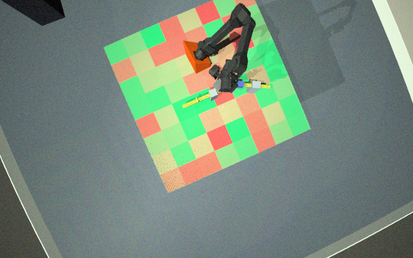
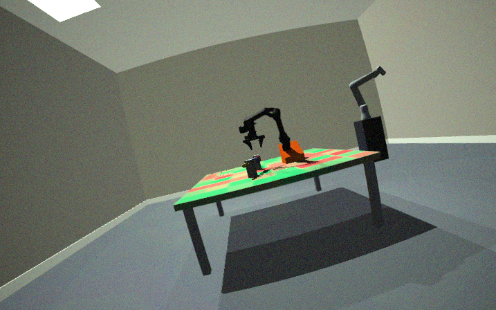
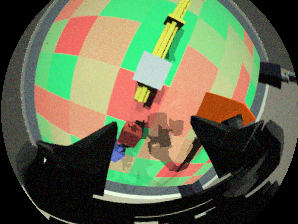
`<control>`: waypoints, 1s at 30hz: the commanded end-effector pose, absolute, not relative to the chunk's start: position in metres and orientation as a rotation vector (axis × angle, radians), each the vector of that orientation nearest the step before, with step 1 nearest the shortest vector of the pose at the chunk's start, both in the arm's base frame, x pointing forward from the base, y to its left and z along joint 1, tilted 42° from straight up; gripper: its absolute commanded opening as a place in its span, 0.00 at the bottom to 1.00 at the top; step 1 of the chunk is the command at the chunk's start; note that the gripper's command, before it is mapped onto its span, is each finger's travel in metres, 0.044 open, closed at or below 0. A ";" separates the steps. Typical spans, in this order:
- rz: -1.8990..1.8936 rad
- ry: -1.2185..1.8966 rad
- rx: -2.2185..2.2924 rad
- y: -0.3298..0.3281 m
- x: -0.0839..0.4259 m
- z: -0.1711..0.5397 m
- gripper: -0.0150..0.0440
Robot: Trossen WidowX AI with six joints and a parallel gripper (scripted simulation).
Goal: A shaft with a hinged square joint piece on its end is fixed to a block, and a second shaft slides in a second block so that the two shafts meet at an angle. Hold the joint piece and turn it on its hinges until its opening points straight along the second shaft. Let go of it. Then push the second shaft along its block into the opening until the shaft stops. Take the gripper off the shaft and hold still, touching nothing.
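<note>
The red joint piece (image 3: pixel 131 134) is near the left fingertip in the wrist view, beside the blue hinge part (image 3: pixel 118 152) (image 1: pixel 240 83). The first shaft (image 1: pixel 266 86) runs through the fixed grey block (image 1: pixel 256 84). The second yellow shaft (image 1: pixel 198 99) (image 3: pixel 164 42) has a collar (image 3: pixel 174 21) and passes through its grey block (image 1: pixel 212 92) (image 3: pixel 152 71); its near end stands apart from the red piece. My gripper (image 2: pixel 256 148) (image 3: pixel 154 121) is wide open and empty, above the parts. In the top view the arm hides the red piece; its exact opening direction is unclear.
The orange wedge (image 1: pixel 196 60) (image 2: pixel 291 151) (image 3: pixel 215 106) carries the arm's base on the patchwork table (image 1: pixel 223 137) (image 2: pixel 238 183). A grey arm (image 2: pixel 361 82) stands on a dark pedestal (image 2: pixel 373 134) beyond the table.
</note>
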State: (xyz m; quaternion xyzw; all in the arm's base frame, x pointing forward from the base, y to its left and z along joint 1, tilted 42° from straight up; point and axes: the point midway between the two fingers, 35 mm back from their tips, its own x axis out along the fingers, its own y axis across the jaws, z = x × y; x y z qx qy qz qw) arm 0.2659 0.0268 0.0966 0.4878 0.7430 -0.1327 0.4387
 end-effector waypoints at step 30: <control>-0.944 1.780 1.580 0.050 0.264 0.070 1.00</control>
